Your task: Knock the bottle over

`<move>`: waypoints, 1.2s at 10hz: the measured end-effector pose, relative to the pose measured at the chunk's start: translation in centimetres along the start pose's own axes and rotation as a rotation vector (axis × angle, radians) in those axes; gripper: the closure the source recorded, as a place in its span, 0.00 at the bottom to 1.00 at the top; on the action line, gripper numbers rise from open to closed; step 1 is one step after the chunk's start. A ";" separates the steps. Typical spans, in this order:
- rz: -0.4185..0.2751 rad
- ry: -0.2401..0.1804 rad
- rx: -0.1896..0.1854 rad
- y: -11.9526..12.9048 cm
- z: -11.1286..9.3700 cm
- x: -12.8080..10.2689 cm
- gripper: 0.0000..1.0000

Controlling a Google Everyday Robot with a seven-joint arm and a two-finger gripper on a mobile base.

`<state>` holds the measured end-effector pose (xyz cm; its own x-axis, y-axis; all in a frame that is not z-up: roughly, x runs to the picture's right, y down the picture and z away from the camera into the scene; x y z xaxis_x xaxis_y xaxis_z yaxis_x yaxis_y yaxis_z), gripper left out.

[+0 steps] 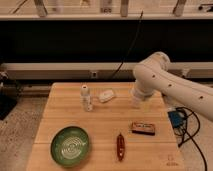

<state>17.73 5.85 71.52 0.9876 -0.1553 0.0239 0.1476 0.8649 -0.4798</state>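
The bottle (86,97), slim and white with a rounded cap, stands upright at the back left of the wooden table (105,122). My white arm (165,82) reaches in from the right and bends down over the back right of the table. My gripper (136,101) is at the arm's low end, mostly hidden by the arm. It is well to the right of the bottle, with a small white lumpy object (106,95) between them. I see nothing held.
A green plate (70,146) lies at the front left. A slim reddish-brown object (120,146) lies at the front centre, and a brown packet (144,128) to its right. A blue box with cables (175,119) hangs off the table's right edge. A dark wall runs behind.
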 end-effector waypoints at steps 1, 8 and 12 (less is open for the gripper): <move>-0.018 0.000 0.003 -0.3 0.1 -0.5 0.20; -0.125 -0.018 0.022 -1.7 0.4 -5.8 0.20; -0.166 -0.038 0.029 -2.2 0.5 -7.6 0.20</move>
<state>9.96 5.41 72.85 0.9506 -0.2798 0.1340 0.3101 0.8425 -0.4406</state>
